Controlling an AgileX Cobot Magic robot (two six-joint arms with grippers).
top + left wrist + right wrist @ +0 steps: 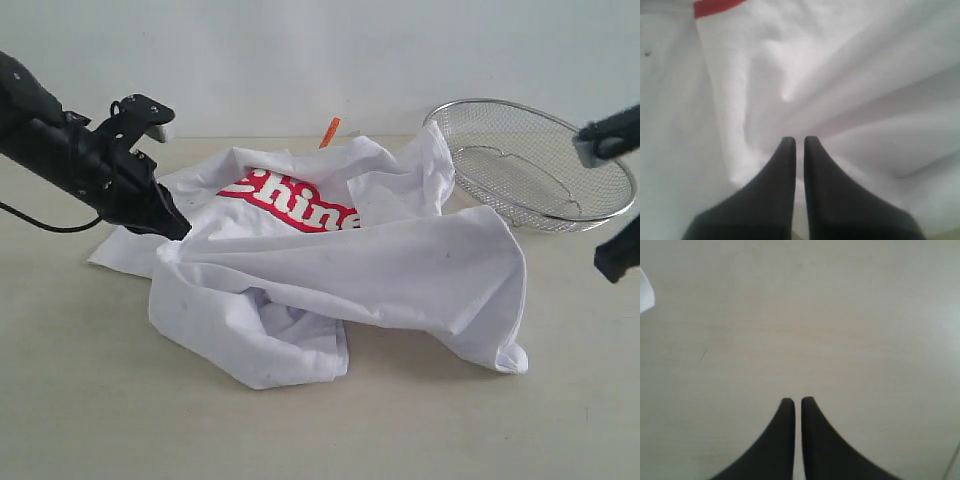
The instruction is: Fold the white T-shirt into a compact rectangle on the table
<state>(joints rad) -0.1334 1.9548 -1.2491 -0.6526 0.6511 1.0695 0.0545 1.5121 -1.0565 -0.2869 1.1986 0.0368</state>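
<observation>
the white t-shirt [340, 270] lies crumpled on the table [90, 400], the left gripper [798, 141] closed, seemingly pinching a fold to pull it flat, while the right gripper [797, 401] hangs closed, empty, aside.

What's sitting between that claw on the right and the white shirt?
Only bare table: the right wrist view shows nothing between the right gripper and the visible corner of the white T-shirt.

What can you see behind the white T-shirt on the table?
A round wire-mesh basket stands behind the white T-shirt, toward the right. The cloth covers part of its left rim, so whether they touch cannot be seen.
</observation>
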